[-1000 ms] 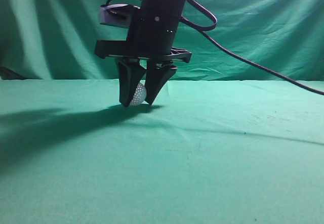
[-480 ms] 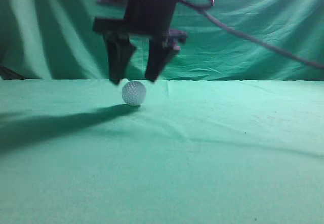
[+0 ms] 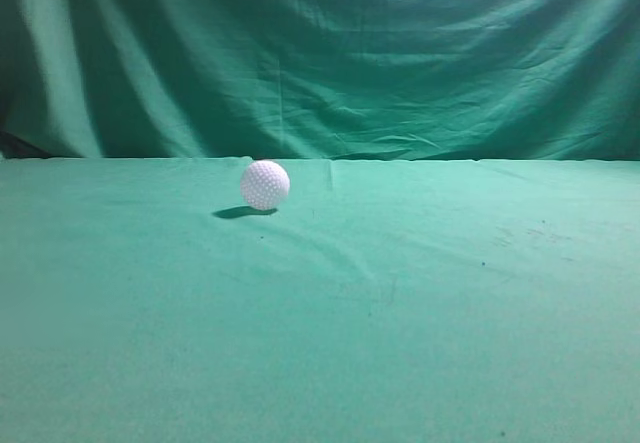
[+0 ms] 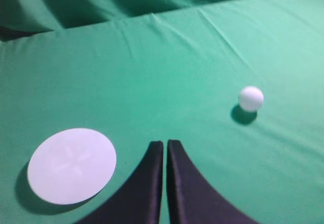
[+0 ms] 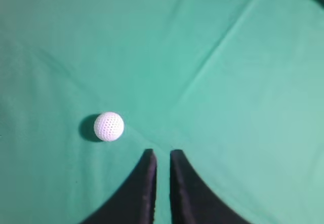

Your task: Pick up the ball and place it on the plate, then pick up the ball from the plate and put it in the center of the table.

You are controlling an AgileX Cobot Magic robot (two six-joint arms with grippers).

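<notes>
The ball (image 3: 265, 185), white and dimpled, rests alone on the green table (image 3: 420, 303), left of the middle and towards the back. No gripper shows in the exterior view. In the left wrist view my left gripper (image 4: 165, 143) is shut and empty above the cloth, with the round white plate (image 4: 72, 165) at its lower left and the ball (image 4: 251, 98) far to its right. In the right wrist view my right gripper (image 5: 162, 153) is empty, its jaws nearly together with a narrow gap, high above the cloth. The ball (image 5: 109, 126) lies just left of its tips.
A draped green backdrop (image 3: 320, 53) hangs behind the table's far edge. The cloth has creases running across it (image 5: 223, 47). The plate does not show in the exterior view.
The right gripper let go of the ball, rose and left the exterior view. The ball stays where it was set down.
</notes>
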